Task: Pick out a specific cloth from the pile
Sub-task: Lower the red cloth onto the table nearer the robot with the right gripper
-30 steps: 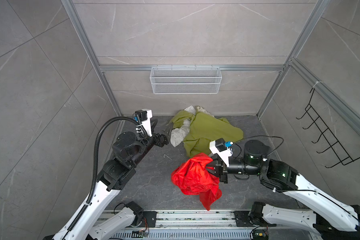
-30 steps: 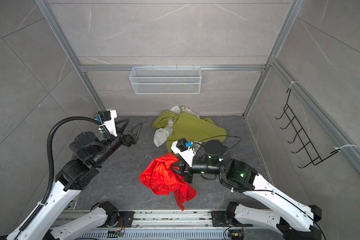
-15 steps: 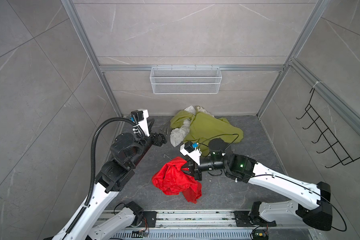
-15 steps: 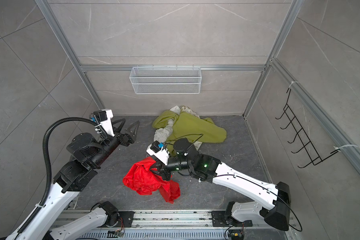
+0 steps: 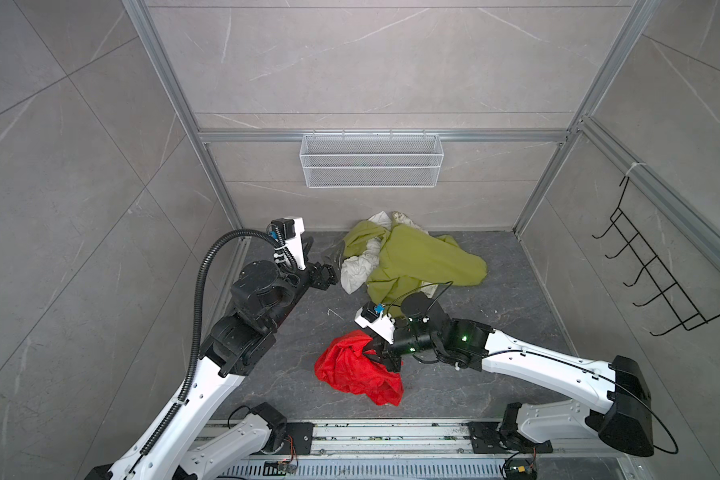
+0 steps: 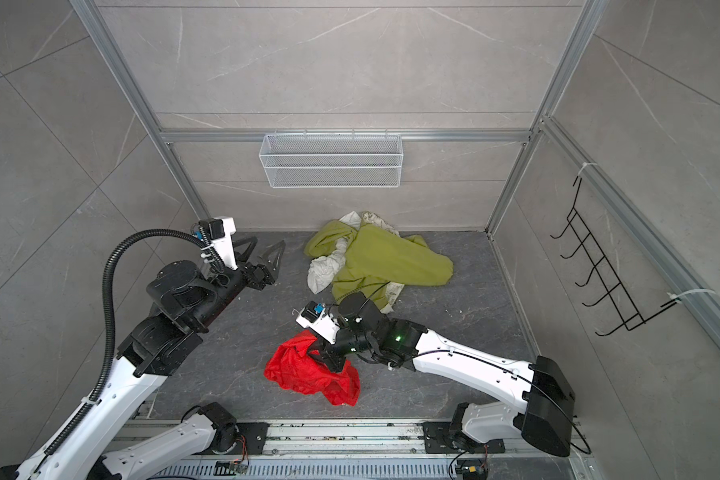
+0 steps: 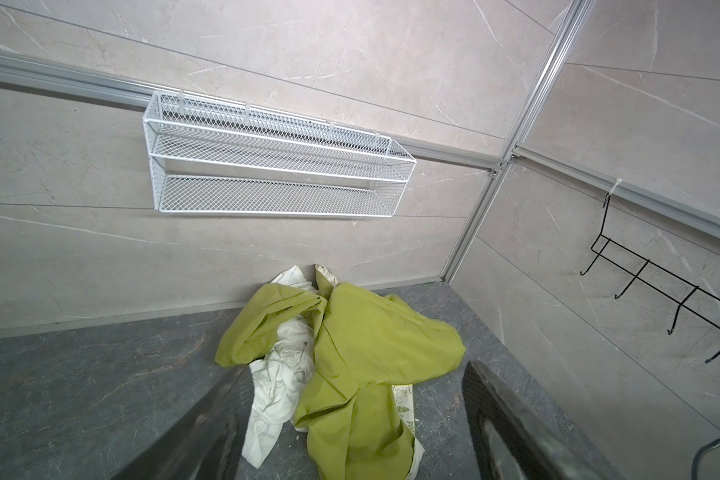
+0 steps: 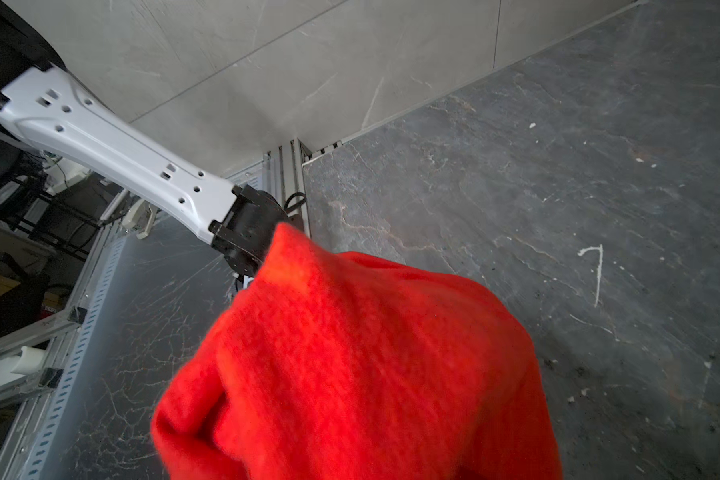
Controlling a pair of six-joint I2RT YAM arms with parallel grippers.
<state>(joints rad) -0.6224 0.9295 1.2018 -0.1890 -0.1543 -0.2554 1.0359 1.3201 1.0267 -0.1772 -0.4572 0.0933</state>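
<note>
hidden | right fingers (image 5: 377, 348) tips inside red cloth (image 5: 356, 372); cream cloth (image 6: 393, 294) mostly under olive-green cloth (image 6: 391, 259)

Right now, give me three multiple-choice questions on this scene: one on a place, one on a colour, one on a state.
1. Where is the red cloth?
A) in the wall basket
B) toward the front edge, apart from the pile
C) beneath the pile

2. What colour is the pile's largest cloth?
A) olive-green
B) blue
C) black

3. How is the right pincer?
A) wide open
B) out of view
C) shut on the red cloth

B: bare floor shows between them.
A: olive-green fabric covers most of the heap.
C: its jaws are buried in red fabric, which covers the lower middle of the right wrist view.
</note>
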